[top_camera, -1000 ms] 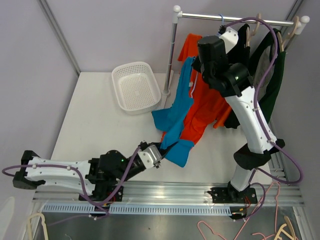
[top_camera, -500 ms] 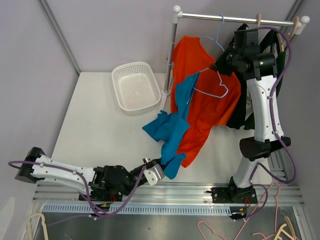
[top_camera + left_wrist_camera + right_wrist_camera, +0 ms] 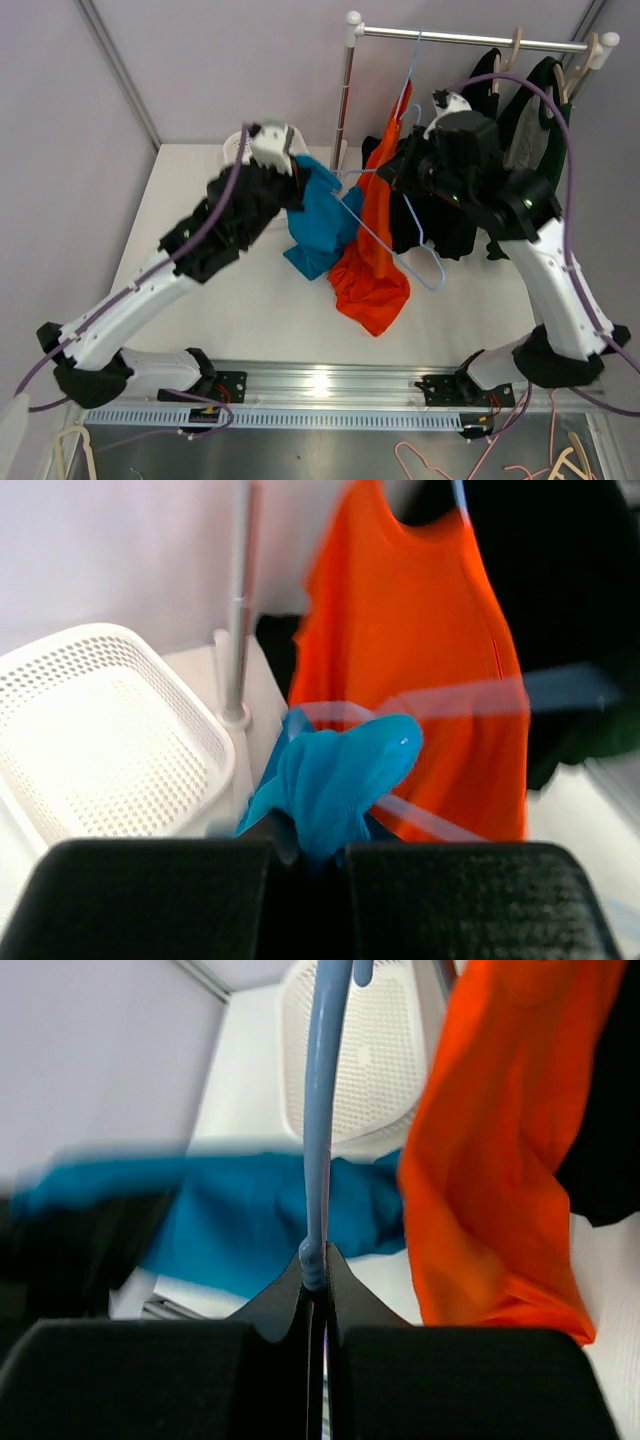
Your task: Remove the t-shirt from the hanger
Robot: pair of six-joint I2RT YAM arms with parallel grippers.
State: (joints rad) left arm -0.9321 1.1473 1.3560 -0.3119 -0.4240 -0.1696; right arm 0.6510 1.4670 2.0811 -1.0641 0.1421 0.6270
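Note:
My left gripper [image 3: 297,172] is raised over the table's back, shut on a bunched blue t-shirt [image 3: 320,218]. The wrist view shows the cloth [image 3: 340,775] pinched in the left gripper [image 3: 308,855]. My right gripper [image 3: 392,172] is shut on a light blue wire hanger [image 3: 425,262], held off the rail. In its wrist view the hanger wire [image 3: 318,1110] runs up from the shut right gripper [image 3: 317,1278]. The hanger's left tip meets the blue shirt; I cannot tell whether the shirt is still on it. An orange t-shirt [image 3: 375,255] hangs behind the hanger.
A clothes rail [image 3: 470,39] on a pole [image 3: 345,95] stands at the back, with dark garments [image 3: 530,150] and a second blue hanger hook [image 3: 416,50]. A white basket [image 3: 90,735] sits left of the pole, mostly hidden by my left arm in the top view.
My left arm swung up from the table's front edge to beside the pole, lifting the blue t-shirt. My right arm brought the hanger down and left, away from the rail.

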